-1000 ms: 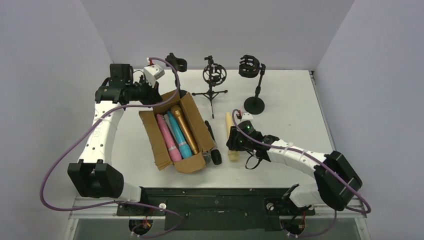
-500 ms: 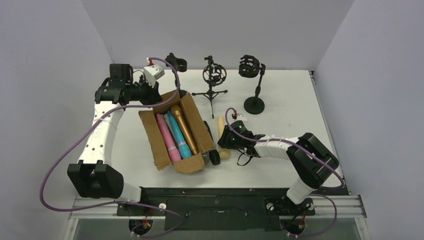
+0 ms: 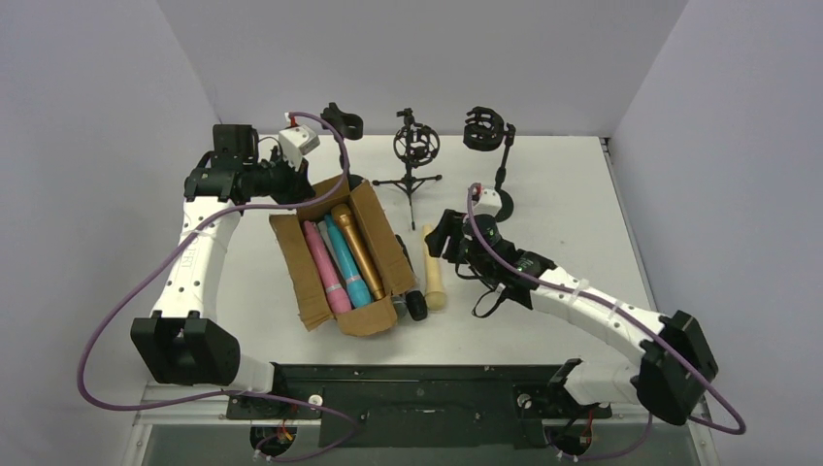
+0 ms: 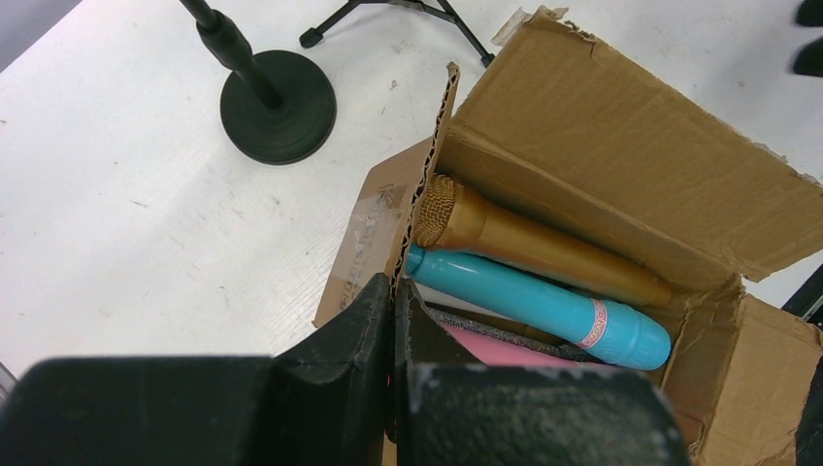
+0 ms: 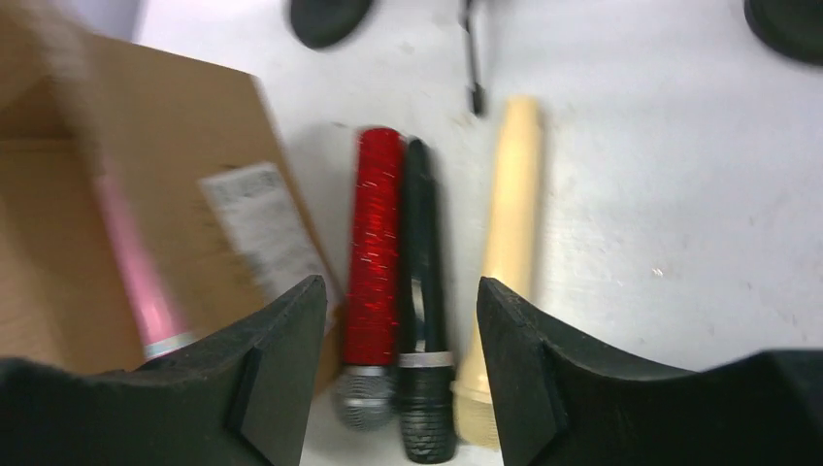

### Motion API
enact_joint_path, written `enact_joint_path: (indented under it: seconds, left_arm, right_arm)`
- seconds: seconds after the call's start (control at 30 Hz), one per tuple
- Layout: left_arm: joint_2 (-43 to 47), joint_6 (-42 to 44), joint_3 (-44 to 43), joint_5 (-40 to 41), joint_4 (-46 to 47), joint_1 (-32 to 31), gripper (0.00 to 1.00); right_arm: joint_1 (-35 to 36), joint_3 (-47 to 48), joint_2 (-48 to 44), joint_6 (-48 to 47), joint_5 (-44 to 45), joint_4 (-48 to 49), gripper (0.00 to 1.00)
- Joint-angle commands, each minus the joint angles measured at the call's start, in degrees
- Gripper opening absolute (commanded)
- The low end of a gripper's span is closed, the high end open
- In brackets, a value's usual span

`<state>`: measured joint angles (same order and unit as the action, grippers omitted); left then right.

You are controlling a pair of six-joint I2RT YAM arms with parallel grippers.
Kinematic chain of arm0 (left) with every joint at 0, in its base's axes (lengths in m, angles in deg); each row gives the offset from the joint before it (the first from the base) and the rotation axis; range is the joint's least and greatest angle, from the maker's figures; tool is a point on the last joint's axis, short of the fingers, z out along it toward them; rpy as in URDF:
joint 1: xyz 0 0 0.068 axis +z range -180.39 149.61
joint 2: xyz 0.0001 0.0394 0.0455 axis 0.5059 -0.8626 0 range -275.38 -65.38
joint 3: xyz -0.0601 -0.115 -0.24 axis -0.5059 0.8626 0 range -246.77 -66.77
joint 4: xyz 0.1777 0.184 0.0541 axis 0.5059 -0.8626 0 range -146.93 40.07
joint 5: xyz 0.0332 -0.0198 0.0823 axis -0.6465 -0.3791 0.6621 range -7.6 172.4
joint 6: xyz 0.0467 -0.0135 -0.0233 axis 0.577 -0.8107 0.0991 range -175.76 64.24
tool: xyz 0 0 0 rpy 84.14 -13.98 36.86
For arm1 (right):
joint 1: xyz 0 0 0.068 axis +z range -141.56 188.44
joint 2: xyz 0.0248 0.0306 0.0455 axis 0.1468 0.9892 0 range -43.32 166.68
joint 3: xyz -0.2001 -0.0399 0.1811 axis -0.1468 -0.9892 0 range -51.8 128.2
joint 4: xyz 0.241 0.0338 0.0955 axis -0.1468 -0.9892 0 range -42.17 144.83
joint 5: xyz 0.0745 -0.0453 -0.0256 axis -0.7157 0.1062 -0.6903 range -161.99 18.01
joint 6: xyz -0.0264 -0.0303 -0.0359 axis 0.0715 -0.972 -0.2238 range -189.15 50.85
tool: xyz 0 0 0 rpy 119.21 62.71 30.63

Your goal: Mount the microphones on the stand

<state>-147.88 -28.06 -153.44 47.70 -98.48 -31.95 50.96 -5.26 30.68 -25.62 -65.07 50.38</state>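
Jaws of the right claw (image 5: 398, 286) stand spread and empty above three microphones lying side by side on the table (image 5: 679, 194) just right of the cardboard box (image 5: 126, 165): a red microphone (image 5: 374, 243), a black microphone (image 5: 419, 252) and a cream microphone (image 5: 510, 194). The cream one, outermost, has just been let go; the claw should likely shift left and reach into the box next. The left claw (image 4: 393, 311) pinches the box flap, steadying it; the stands (image 3: 494, 165) are at the far side
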Motion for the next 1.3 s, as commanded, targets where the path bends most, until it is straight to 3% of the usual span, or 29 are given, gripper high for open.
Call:
enact_joint_path:
  seconds: [0.0,0.13,0.27,0.4,0.57,1.27]
  left_arm:
    - [2.9,0.1,0.0,-2.3,3.5,-0.3,0.0]
    - [2.6,-0.2,-0.3,-2.5,3.2,-0.3,0.0]
    - [2.6,-0.4,-0.8,-2.7,2.8,-0.3,0.0]
    - [2.7,-0.7,-1.2,-2.8,2.3,-0.3,0.0]
    - [3.1,-0.5,-0.9,-2.7,2.2,-0.3,0.0]
    - [3.3,-0.4,0.3,-3.3,3.2,-0.3,0.0]
  right_arm:
    - [7.8,10.1,-5.6,-7.3,11.5,-7.2,0.54]
    - [17.6,18.6,-2.4,-12.6,12.9,-9.4,0.49]
    - [22.8,28.6,6.8,-18.2,11.3,-13.6,0.45]
    - [23.8,37.9,19.2,-20.7,11.0,-18.0,0.43]
    - [23.6,46.5,27.1,-22.9,11.4,-20.4,0.42]
    - [20.9,49.3,40.6,-19.0,5.0,-17.9,0.4]
